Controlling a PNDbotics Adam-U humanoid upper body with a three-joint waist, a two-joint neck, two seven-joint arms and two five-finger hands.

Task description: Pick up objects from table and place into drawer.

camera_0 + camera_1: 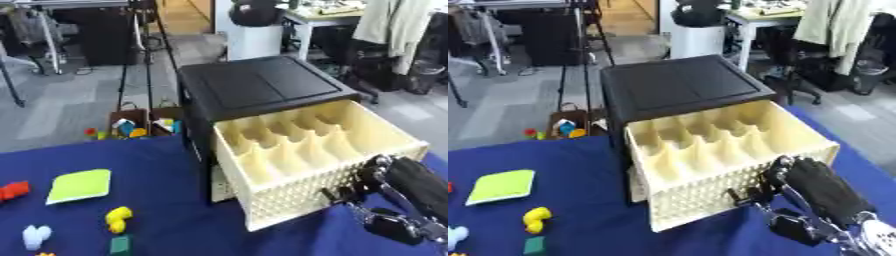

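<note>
1. A cream drawer (pixel 297 165) with a perforated front stands pulled out of a black cabinet (pixel 254 85), which sits on a table covered in blue cloth (pixel 166 165).
2. Wavy cream dividers split the inside of the drawer into compartments, and nothing shows in them.
3. The right hand (pixel 811 192) shows at the lower right, just beside the drawer's front right corner. It is black, with its back toward the camera and silver links at the wrist.
4. Its fingers (pixel 750 195) point toward the perforated front and lie close against it (whether they touch it or grip anything, I cannot tell).
5. The left hand shows in neither view.
6. The objects lie on the cloth at the left, well apart from the drawer:
   - a flat lime-green pad (pixel 80 185)
   - a red piece (pixel 12 190) at the left edge
   - a yellow curved toy (pixel 118 218)
   - a pale blue figure (pixel 36 236)
   - a small dark green block (pixel 120 245) just below the yellow toy
7. Beyond the table's far edge, a brown box (pixel 131 122) of coloured toys stands on the floor beside the cabinet.
</note>
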